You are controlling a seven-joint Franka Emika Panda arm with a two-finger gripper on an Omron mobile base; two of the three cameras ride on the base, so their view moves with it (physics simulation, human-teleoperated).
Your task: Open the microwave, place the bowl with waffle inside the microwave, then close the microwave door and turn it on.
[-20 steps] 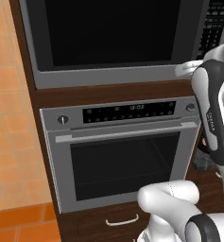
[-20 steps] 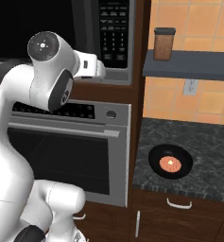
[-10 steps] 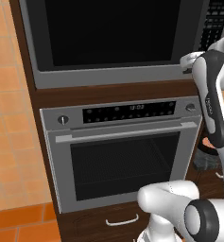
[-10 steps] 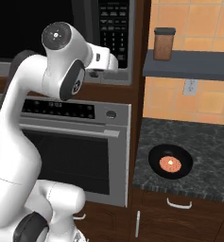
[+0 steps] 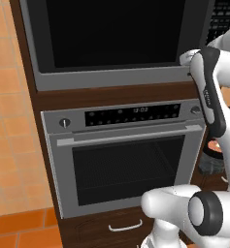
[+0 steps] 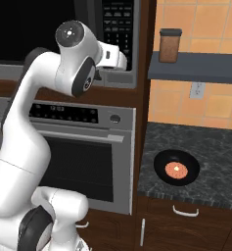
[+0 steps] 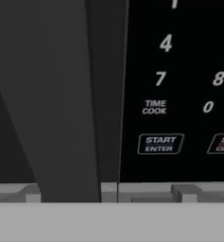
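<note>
The microwave [image 5: 111, 80] sits high in the wall cabinet, and its dark glass microwave door [image 5: 111, 34] is shut. My gripper [image 6: 123, 62] is at the microwave's lower right corner, pressed close to the front. Its fingers are hidden, so its state is unclear. The hand view looks straight at the door's dark vertical handle [image 7: 61, 94] and the black keypad [image 7: 179, 94], with the START button [image 7: 159, 143] low down. The glossy black bowl [image 6: 176, 169] holds the orange-brown waffle [image 6: 176, 170] and rests on the dark counter [image 6: 215, 147], down and right of my hand.
A silver oven [image 5: 126, 164] with a bar handle stands right below the microwave. To the right, a grey shelf [image 6: 196, 66] carries a brown jar [image 6: 169, 45] over the counter. Dark wood drawers [image 6: 186, 215] sit under the counter.
My arm has risen and the hand has moved up and closer to the microwave's lower right corner. The bowl and the door have not moved.
</note>
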